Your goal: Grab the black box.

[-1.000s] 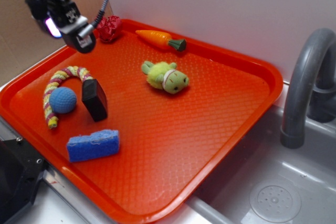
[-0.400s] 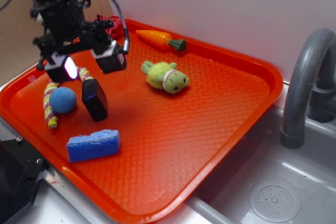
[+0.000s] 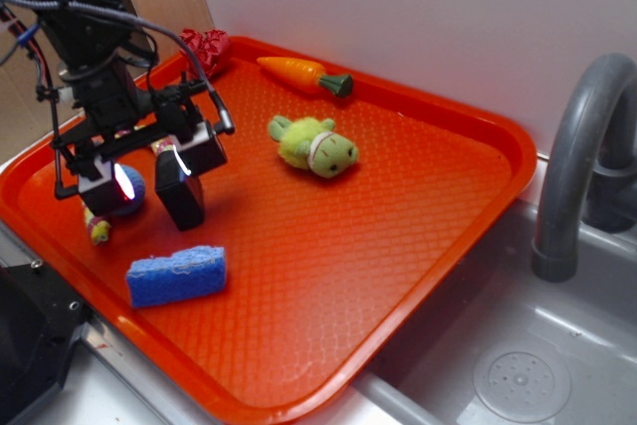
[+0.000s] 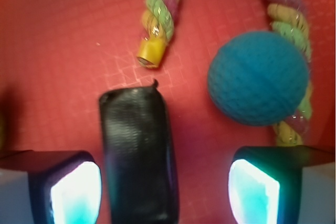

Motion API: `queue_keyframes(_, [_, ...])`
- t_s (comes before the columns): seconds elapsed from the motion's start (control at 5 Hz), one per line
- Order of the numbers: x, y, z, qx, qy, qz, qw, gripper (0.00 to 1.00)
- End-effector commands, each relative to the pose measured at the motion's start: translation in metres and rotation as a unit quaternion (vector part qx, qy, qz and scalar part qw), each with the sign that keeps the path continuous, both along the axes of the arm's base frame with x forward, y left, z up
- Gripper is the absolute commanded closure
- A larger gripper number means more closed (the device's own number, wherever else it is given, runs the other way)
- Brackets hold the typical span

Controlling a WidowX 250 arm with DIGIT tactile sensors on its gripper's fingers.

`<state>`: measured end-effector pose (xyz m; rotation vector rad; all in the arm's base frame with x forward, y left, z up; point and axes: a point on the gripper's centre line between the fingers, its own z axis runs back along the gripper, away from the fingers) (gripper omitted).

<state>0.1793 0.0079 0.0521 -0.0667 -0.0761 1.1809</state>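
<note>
Nearest the exterior camera, a blue sponge lies flat near the front edge of the orange tray, well clear of the arm. Just behind it stands the black box, upright on the tray's textured floor, and right over it hangs the gripper, jaws spread wide with nothing between them gripped. One lit finger pad glows on the ball side, the other sits just above the box's top edge.

Down in the wrist view, the black box sits between the two glowing fingertips, much closer to the one on the picture's left than to the other. The gripper straddles it, open, pads not touching its faces as far as this view shows. The blue knitted ball lies beside the box, apart from it, nestled against the braided rope toy, whose yellow-capped end points toward the box's top.

Further back on the tray, a green plush toy lies alone near the middle. Beyond that, a toy carrot rests along the far rim, and a red fabric thing sits in the far corner. Off to the right, a grey faucet curves over the sink.
</note>
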Motion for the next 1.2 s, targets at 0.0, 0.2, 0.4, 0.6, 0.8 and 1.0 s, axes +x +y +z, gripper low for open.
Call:
queue_keyframes(0.0, [0.026,0.002,-0.016,0.007,0.005,-0.018,1.0,0.0])
queue_keyframes(0.2, [0.028,0.001,-0.016,-0.001,0.008,-0.033,0.999,1.0])
queue_keyframes(0.4, [0.027,-0.001,0.005,-0.021,0.034,-0.099,0.994,1.0])
queue_keyframes(0.6, [0.024,0.003,0.056,-0.012,-0.009,-0.207,0.978,1.0])
queue_keyframes(0.8, [0.022,0.018,0.106,0.028,-0.013,-0.327,0.944,1.0])
queue_keyframes(1.0, [0.026,0.027,0.158,0.077,-0.05,-0.439,0.894,1.0])
